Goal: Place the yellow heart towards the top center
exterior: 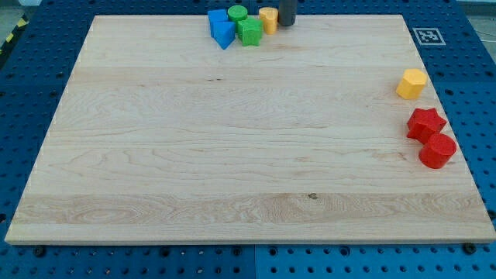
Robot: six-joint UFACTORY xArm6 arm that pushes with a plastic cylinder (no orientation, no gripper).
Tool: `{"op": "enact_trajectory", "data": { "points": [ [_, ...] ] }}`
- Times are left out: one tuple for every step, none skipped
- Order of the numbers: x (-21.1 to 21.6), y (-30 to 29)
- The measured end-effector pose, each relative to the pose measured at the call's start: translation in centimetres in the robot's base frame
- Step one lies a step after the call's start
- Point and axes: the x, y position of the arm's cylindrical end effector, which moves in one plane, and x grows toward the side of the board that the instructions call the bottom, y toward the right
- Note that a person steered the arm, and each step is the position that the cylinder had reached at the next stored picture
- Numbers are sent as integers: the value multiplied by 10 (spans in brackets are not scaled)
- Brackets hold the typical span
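Yellow heart (pixel 268 18) at the board's top centre, my tip (pixel 287 23) touching its 3 o'clock side.

No claw here, only the rod; the heart's pointing cannot be told. A fiducial tag (pixel 427 36) lies just right of the wooden board (pixel 232 155), without readable writing. At the heart's 9 o'clock cluster a green star (pixel 249 32), green cylinder (pixel 237 13) and two blue blocks (pixel 221 28). Around the board's 3 o'clock edge: yellow hexagon (pixel 411 83), red star (pixel 425 123), red cylinder (pixel 437 150).

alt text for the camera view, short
At the view's top centre of a wooden board, my tip sits just right of a yellow heart, which touches a cluster of green blocks and blue blocks. At the view's right edge sit a yellow hexagon block, a red star and a red cylinder.
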Motion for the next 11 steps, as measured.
{"op": "enact_trajectory", "data": {
  "points": [
    [1, 10],
    [6, 33],
    [16, 48],
    [28, 34],
    [27, 14],
    [24, -8],
    [23, -8],
    [20, -21],
    [17, -24],
    [18, 9],
    [27, 69]
  ]
}}
